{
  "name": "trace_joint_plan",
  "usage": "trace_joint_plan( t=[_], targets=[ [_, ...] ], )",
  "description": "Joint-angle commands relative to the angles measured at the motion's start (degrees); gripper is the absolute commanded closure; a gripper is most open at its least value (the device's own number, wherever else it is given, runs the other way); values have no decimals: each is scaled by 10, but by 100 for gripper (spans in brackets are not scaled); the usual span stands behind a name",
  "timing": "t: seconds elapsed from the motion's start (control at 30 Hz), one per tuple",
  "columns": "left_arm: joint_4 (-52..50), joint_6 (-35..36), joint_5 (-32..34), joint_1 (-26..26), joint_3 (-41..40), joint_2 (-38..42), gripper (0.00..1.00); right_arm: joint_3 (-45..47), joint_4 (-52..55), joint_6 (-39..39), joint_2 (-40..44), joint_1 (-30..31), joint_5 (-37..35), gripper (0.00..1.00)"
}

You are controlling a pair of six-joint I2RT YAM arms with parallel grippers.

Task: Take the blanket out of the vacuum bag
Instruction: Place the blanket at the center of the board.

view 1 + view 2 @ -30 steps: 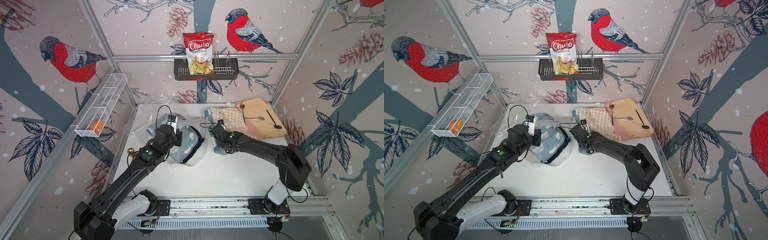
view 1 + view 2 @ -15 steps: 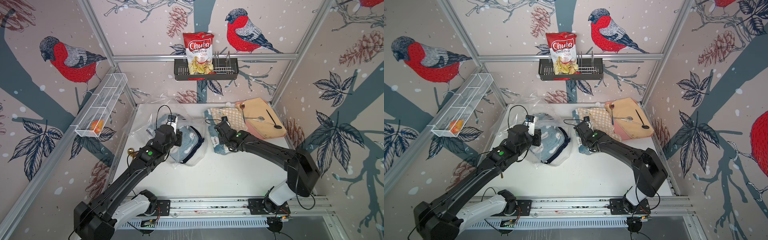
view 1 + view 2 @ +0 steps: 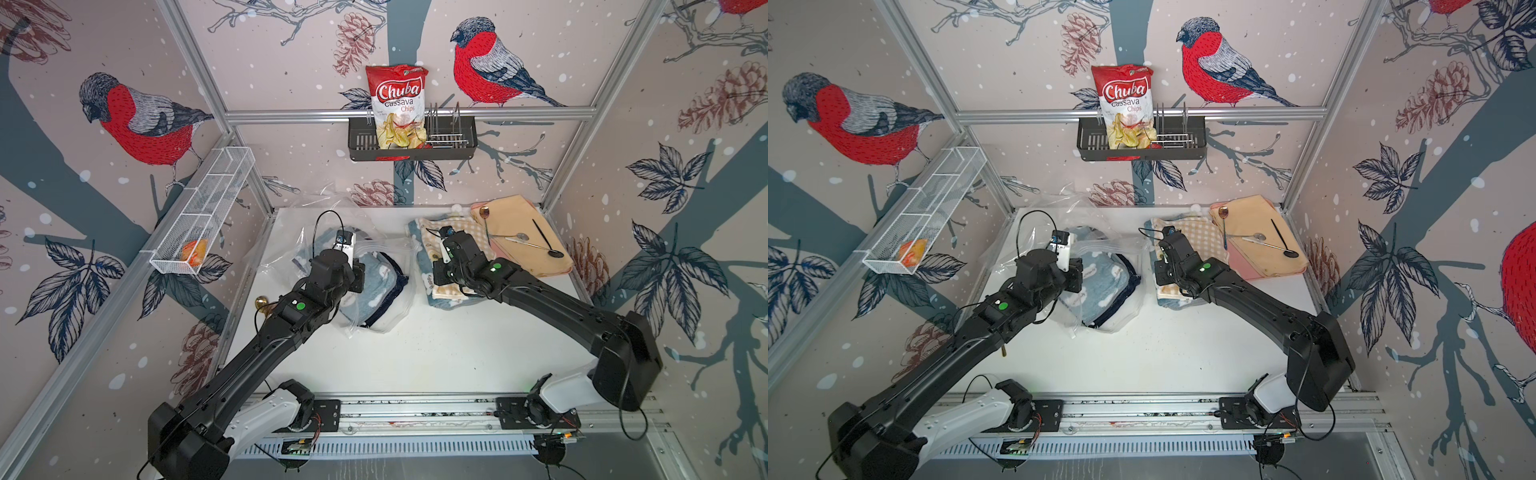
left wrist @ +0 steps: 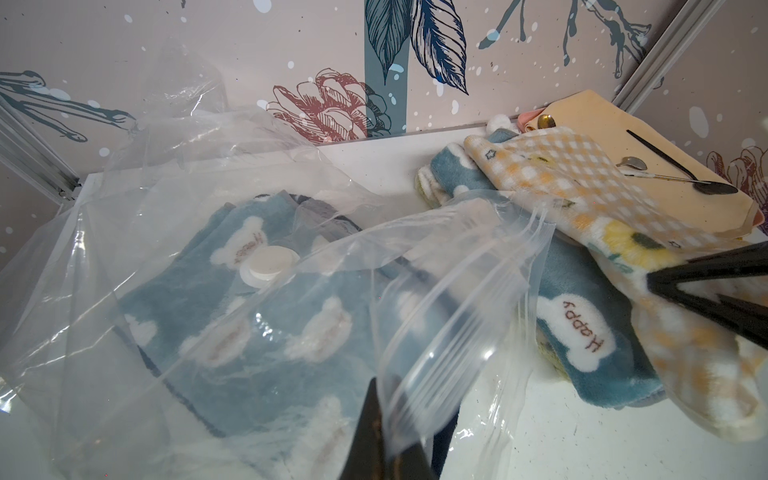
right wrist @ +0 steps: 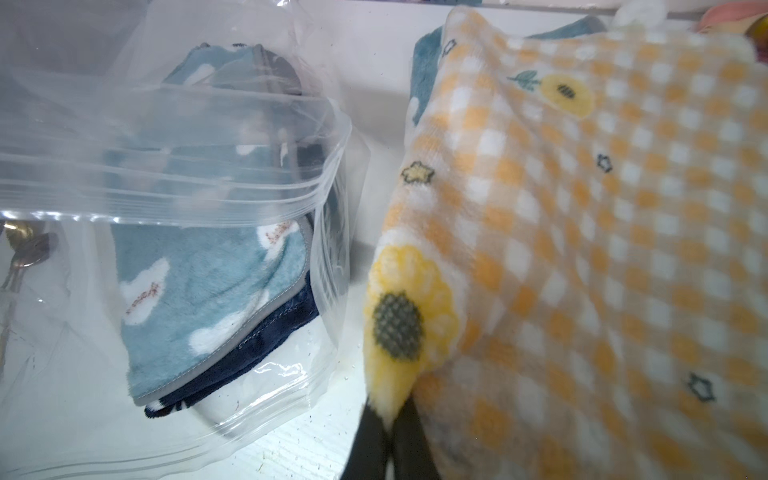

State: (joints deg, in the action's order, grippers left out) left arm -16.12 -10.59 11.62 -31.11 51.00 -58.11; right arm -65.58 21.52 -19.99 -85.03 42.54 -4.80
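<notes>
Since the pale blue cloud-print fleece blanket [image 4: 232, 316] sits folded inside the big crinkly clear plastic vacuum bag [image 4: 436, 266], left of centre on the white worktop [image 3: 415, 357], the left gripper [image 4: 390, 415] is clamped on the bag's zip edge right over it, I'd guess to keep the mouth lifted. The right gripper [image 5: 388, 419] is pinched tight on a corner of the yellow checked sunflower blanket [image 5: 582, 232], just beside the bag and outside it.
</notes>
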Motion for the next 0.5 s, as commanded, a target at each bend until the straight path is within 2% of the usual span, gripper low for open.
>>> trace_joint_plan(
  t=[0.0,0.1,0.13,0.17,0.27,0.47],
  targets=[
    [11,1,-4,1,3,3,100,13,-40,-23,-18,0,91,98],
    [11,0,-4,1,3,4,100,18,-46,-31,-45,-8,137,88],
    [11,0,-5,1,3,4,100,20,-49,-33,-51,-12,160,80],
    [11,0,-4,1,3,4,100,24,-52,-36,-55,-17,181,65],
    [10,1,-6,1,4,3,100,22,-33,-44,-55,-47,200,52],
    [10,1,-7,1,4,2,100,26,-55,-58,24,-110,221,45]
  ],
)
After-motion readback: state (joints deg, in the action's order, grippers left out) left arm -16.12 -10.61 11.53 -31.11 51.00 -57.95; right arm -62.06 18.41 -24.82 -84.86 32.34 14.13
